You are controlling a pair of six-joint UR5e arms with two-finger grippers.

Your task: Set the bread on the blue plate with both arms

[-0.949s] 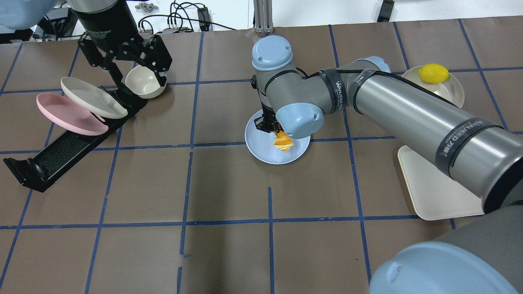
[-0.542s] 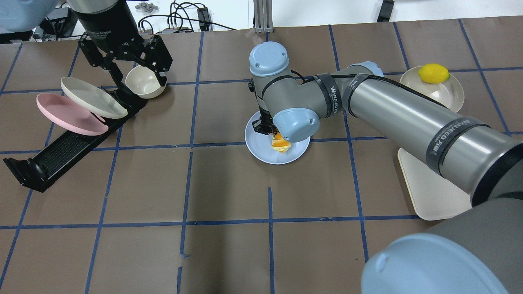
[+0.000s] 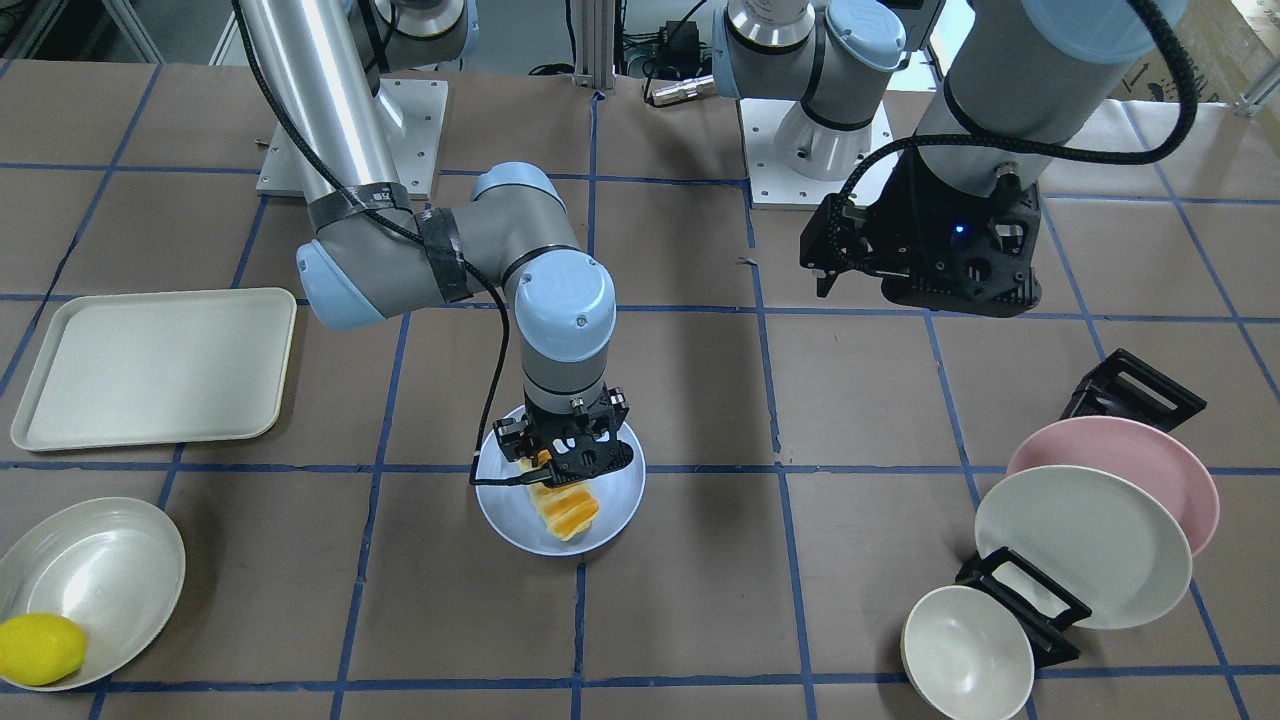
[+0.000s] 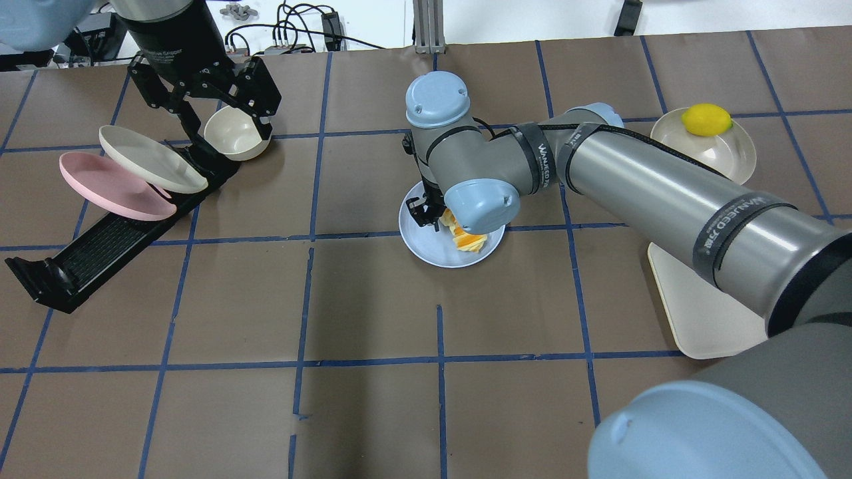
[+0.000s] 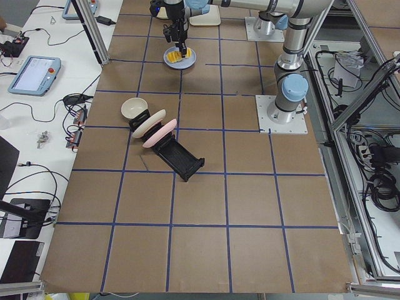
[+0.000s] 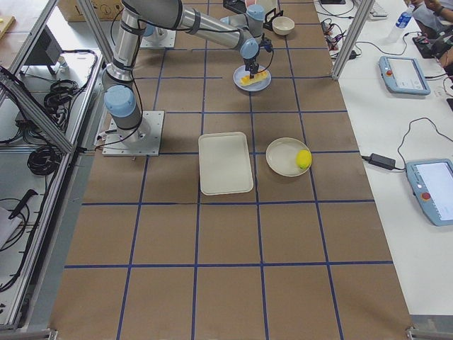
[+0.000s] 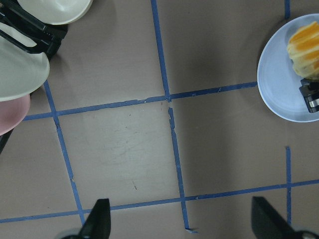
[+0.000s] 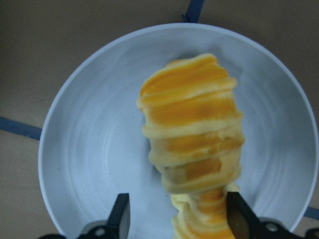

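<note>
Though half hidden, bread (image 4: 468, 241), on blue plate (image 4: 426, 243)

we see the bread (image 8: 192, 134), a ridged loaf banded orange-gold and cream, lying flat on the blue plate (image 8: 84, 149), a round, shallow, pale lavender-blue dish near the middle of the worktop. the right gripper (image 3: 565, 458) hangs just above the loaf, fingers spread; the left gripper (image 7: 182, 221) hangs well apart toward the worktop's left end, fingers spread.

"WANJEED", white print, on black straps (image 4: 724, 227) round right arm (image 4: 639, 179); other print too small to read.
</note>
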